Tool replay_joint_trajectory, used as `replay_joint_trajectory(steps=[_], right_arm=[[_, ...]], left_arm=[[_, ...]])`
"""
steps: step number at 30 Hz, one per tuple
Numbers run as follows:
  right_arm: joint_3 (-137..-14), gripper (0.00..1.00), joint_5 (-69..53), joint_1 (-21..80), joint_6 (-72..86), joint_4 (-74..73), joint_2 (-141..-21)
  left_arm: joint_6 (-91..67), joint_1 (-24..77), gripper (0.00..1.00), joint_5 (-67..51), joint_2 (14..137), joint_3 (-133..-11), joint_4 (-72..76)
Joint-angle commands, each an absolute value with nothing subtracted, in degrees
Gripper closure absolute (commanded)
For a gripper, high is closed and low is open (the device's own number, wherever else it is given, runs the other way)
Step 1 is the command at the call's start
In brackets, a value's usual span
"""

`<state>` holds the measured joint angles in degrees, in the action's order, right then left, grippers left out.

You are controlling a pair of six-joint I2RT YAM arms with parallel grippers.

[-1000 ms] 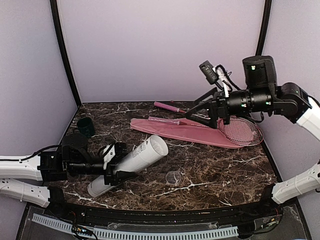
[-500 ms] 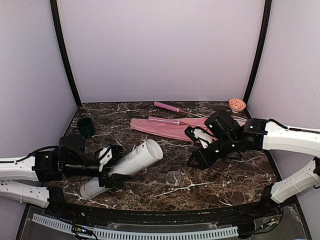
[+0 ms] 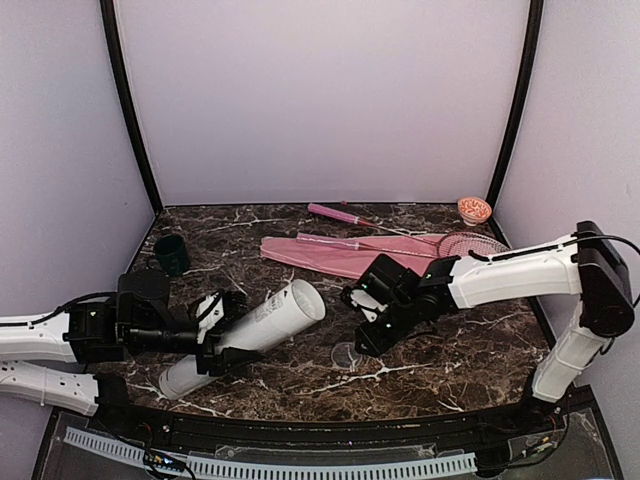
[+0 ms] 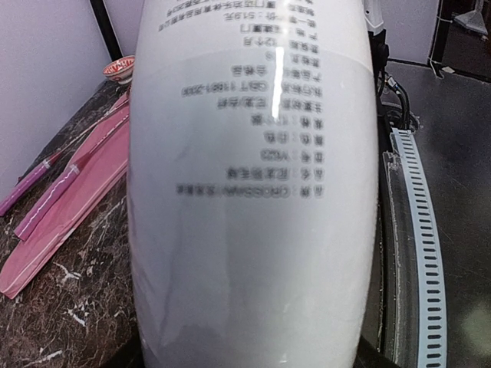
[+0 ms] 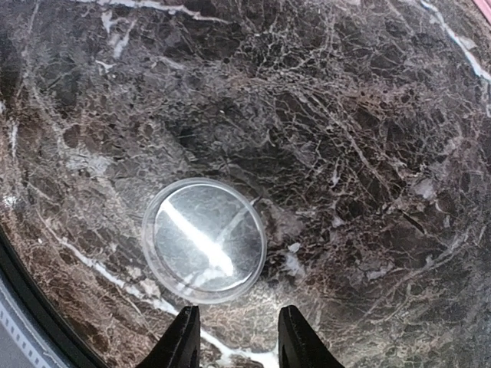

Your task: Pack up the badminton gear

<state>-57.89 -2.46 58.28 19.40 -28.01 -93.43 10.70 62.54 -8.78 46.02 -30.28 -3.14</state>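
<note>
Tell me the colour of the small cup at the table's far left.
The cup is dark green, best seen in the top external view.

We see a long pale grey tube [image 3: 272, 318] w/ black print at near left, lying diagonal, far end twd centre, clamped mid-length by the left gripper [image 3: 228, 335]. Large pink racket-shaped cover [image 3: 345, 260] lies flat at back centre. One pink-handled racket [image 3: 326, 241] rests along it, netted head at cover's right end. 2nd pink handle [image 3: 335, 213] sits just behind.
</note>
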Motion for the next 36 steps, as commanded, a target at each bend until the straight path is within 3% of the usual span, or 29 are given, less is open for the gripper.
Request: replay_joint_trajectory(steps=[1, 17, 23, 26, 36], right_arm=[[-61.6, 0.65, -0.7, 58.6, 18.6, -25.7, -98.2], [-63.5, 0.74, 0.8, 57.5, 16.9, -26.2, -105.3], [-63.4, 0.91, 0.5, 57.0, 16.9, -25.8, -105.4], [-62.9, 1.0, 0.5, 56.3, 17.1, -25.9, -103.3], [-60.7, 1.0, 4.3, 52.1, 16.6, -27.9, -83.4]], left_arm=[[9.8, 62.7, 0.54, -9.6, 45.2, -29.9, -1.8], [9.7, 62.6, 0.54, -10.7, 46.1, -30.0, -1.5], [9.6, 62.6, 0.54, -10.6, 46.3, -30.0, -1.3], [9.5, 62.6, 0.55, -10.5, 46.2, -30.0, -1.2], [9.3, 62.6, 0.55, -9.4, 45.8, -30.0, -1.3]])
